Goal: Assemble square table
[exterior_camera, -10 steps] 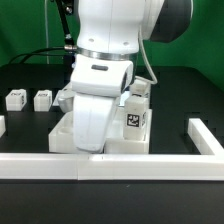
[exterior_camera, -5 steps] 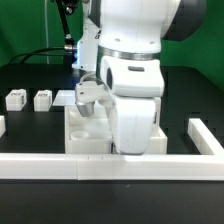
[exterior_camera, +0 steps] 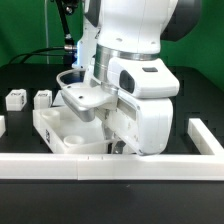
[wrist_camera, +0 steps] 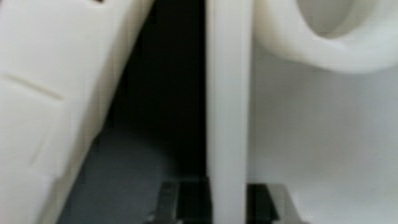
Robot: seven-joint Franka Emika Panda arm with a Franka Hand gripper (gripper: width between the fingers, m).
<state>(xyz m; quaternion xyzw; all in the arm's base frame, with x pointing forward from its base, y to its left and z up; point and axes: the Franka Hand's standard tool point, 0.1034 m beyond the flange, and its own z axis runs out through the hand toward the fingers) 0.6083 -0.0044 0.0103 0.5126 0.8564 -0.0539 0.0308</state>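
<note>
White square table slab (exterior_camera: pixel 55 126) sits mid-table toward the near edge of the black table (exterior_camera: pixel 20 145), just behind the long rail (exterior_camera: pixel 50 167) and turned askew to it. The gripper (wrist_camera: pixel 222 198) is clamped on the slab's thin upright rim, with dark fingers (wrist_camera: pixel 180 204) either side in the wrist view. One leg post (exterior_camera: pixel 15 99) and another (exterior_camera: pixel 42 98) lie toward the exterior view's left edge. A second rail (exterior_camera: pixel 207 141) lies over on the right.

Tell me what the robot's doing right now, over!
Gripper shut on square table rim. Two leg posts lying apart, exterior view's left. Long white rail close alongside the table, over.
</note>
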